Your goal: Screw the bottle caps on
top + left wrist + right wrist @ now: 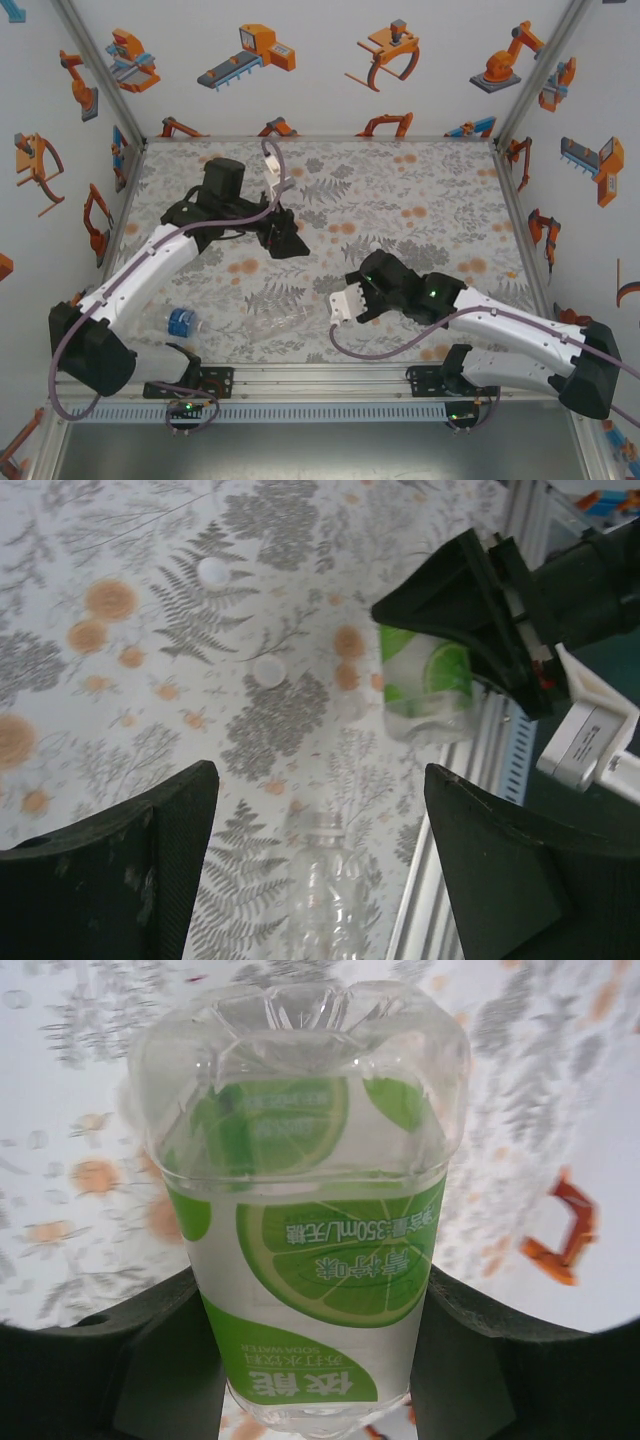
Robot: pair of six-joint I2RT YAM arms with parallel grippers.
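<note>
The green bottle point(300, 1210) sits clamped in the right gripper point(315, 1380); two white caps point(268, 671) lie loose on the table point(60, 600) apart from it, the left gripper point(285, 240) spread empty. Its thin walls look likely to twist or slip under screwing torque, cross-threading a cap

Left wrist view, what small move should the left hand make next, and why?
Probably move the open left hand to the green-labelled bottle and close on it. The right hand grips the green-labelled bottle, two white caps lie loose on the table, and nothing sits between the left fingers.
</note>
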